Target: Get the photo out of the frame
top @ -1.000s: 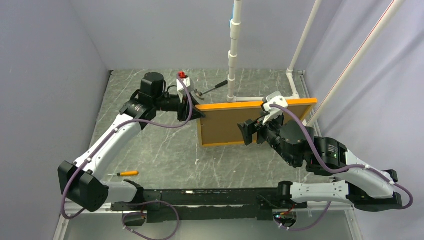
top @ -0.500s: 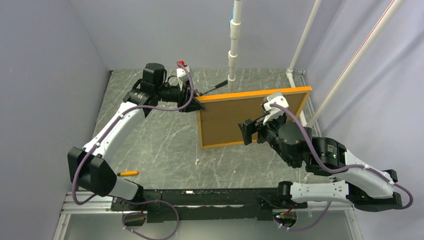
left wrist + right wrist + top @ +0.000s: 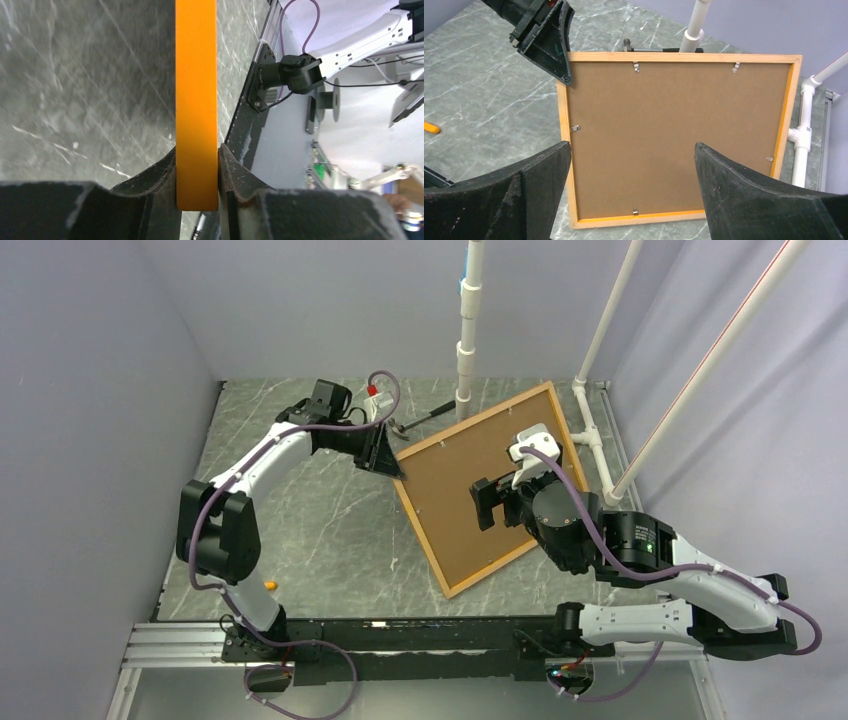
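Observation:
The frame (image 3: pixel 470 421) is a thin orange border, tilted so that one corner points toward the arms. Its back faces the cameras. The photo's brown board back (image 3: pixel 440 495) fills it, held in by small metal clips (image 3: pixel 636 212), and the printed side is hidden. My left gripper (image 3: pixel 385 455) is shut on the frame's upper left corner. In the left wrist view the orange edge (image 3: pixel 196 100) sits pinched between both fingers of that gripper (image 3: pixel 197 170). My right gripper (image 3: pixel 490 502) hangs wide open in front of the board (image 3: pixel 674 140), touching nothing, and its wrist view shows the gripper (image 3: pixel 632 146) over the lower half.
A white pipe stand (image 3: pixel 465 350) rises behind the frame, and more white pipes (image 3: pixel 590 425) run along the right wall. A dark-handled tool (image 3: pixel 425 418) lies at the back. An orange-handled screwdriver (image 3: pixel 430 127) lies near the left arm's base.
The left arm has swung in and turned the frame from level to steeply tilted, its near corner dropping toward the arms. The right gripper has opened wider and shifted slightly left.

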Tool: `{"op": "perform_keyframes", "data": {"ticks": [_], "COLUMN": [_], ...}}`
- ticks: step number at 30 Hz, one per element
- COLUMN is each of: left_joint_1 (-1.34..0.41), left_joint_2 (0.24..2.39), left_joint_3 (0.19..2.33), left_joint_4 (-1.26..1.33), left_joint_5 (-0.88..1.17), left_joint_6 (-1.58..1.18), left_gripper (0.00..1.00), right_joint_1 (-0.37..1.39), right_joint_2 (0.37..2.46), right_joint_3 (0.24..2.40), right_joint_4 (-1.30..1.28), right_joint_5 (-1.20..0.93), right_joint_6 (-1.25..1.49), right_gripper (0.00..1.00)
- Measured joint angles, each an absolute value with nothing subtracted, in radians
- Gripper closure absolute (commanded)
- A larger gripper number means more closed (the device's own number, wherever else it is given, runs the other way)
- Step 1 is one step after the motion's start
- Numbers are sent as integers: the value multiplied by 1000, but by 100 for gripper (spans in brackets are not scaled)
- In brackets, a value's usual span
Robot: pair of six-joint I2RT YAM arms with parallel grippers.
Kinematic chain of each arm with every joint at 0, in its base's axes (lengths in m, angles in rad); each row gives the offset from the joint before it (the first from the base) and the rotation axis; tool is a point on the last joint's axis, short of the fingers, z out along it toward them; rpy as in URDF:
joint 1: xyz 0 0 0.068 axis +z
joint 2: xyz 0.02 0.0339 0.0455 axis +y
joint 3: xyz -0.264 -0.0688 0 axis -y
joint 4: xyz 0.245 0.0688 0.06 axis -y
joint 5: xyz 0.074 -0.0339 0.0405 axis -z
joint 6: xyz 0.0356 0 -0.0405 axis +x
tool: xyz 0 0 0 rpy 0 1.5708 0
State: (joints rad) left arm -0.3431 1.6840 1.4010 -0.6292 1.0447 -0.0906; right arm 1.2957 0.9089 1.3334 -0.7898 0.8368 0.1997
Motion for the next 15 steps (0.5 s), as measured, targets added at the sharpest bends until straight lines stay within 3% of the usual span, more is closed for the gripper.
{"op": "perform_keyframes", "data": {"ticks": [15], "left_joint_1": [-342], "left_joint_2": [1744], "left_joint_3": [1413], "left_joint_4": [-774], "left_joint_5": [925], "left_joint_6": [-71], "left_gripper": [100], "right_joint_1": [1296], "right_joint_2": [927], "right_joint_3": [1297], "right_joint_4": [-791], "right_joint_5": [836], "right_joint_6": [215], "right_gripper": [4]}}
